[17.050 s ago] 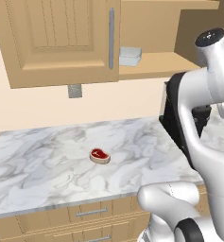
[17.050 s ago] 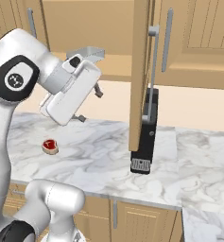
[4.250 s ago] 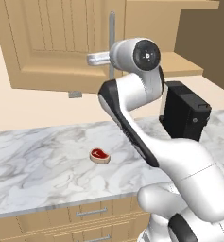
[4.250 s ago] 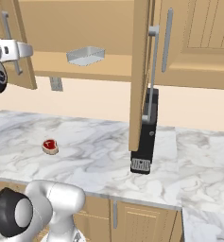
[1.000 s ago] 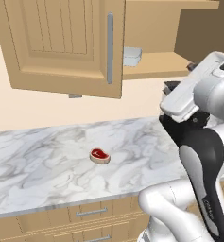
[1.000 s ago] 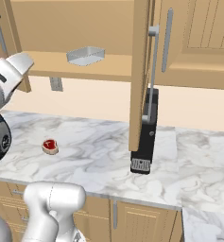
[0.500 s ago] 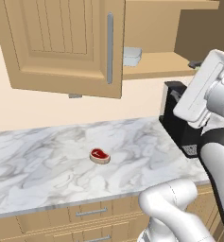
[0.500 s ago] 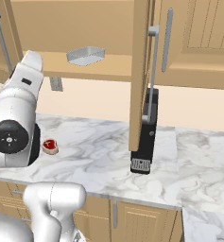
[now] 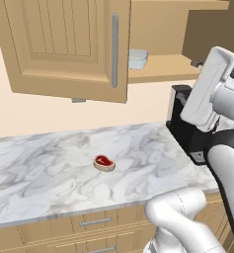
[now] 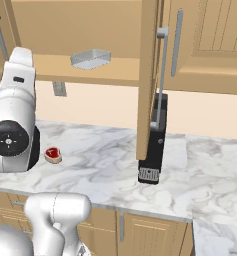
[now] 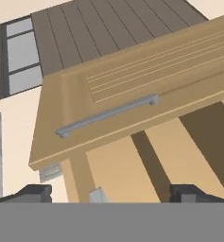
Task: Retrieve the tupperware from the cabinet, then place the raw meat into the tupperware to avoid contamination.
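Standing wide apart, the two small dark fingertips (image 11: 34,193) of the two-finger gripper (image 11: 111,194), holding nothing. Pointing up toward the large light-wood wall cabinet (image 9: 158,34) with its panelled door (image 9: 69,44) swung open and its long grey bar handle (image 11: 106,115) crossing the hand view.

Sitting on the wooden shelf (image 10: 65,67) inside that cabinet, near its front edge: the small shallow pale-grey translucent plastic tupperware (image 10: 90,58), partly peeking past the open door in the left base view (image 9: 137,59). Lying with its long axis roughly along the shelf's front edge, as far as can be judged. Waiting well below on the white marble counter (image 9: 49,173): the small oval red raw meat (image 9: 104,162) with its tan fat rim.

Probably still in the retrieving step, tupperware untouched. Needing a reach forward and to the left past the door's edge, with fingers closing across the container's short side or rim.
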### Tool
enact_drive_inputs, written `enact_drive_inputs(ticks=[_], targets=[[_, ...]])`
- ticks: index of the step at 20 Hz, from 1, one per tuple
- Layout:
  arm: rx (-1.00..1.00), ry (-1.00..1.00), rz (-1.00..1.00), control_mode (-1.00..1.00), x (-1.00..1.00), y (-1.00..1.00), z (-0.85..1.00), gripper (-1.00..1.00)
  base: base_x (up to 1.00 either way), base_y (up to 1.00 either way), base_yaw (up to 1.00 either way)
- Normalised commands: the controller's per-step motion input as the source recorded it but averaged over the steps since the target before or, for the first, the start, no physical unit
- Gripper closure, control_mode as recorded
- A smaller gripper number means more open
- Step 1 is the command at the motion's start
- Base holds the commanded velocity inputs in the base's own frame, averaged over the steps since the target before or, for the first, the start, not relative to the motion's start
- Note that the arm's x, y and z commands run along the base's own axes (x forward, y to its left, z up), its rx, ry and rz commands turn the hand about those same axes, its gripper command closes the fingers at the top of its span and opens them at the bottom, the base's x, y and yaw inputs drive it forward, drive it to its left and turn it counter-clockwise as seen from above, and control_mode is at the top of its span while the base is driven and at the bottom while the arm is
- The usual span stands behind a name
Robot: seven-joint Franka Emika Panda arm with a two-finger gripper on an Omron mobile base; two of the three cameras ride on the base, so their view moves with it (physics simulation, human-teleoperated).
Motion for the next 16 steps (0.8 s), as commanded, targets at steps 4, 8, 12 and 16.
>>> enact_drive_inputs(ticks=[4,8,12,16], targets=[[-0.20,-0.02,0.00,-1.00,0.01,0.00,0.12,-1.00,0.00,0.00,0.00],[-0.19,0.00,0.00,-1.00,0.04,-0.05,0.06,-1.00,0.00,0.00,0.00],[-0.10,0.01,0.00,-1.00,0.21,-0.01,0.00,-1.00,0.00,0.00,0.00],[0.00,0.01,0.00,-1.00,0.34,0.00,0.00,-1.00,0.00,0.00,0.00]])
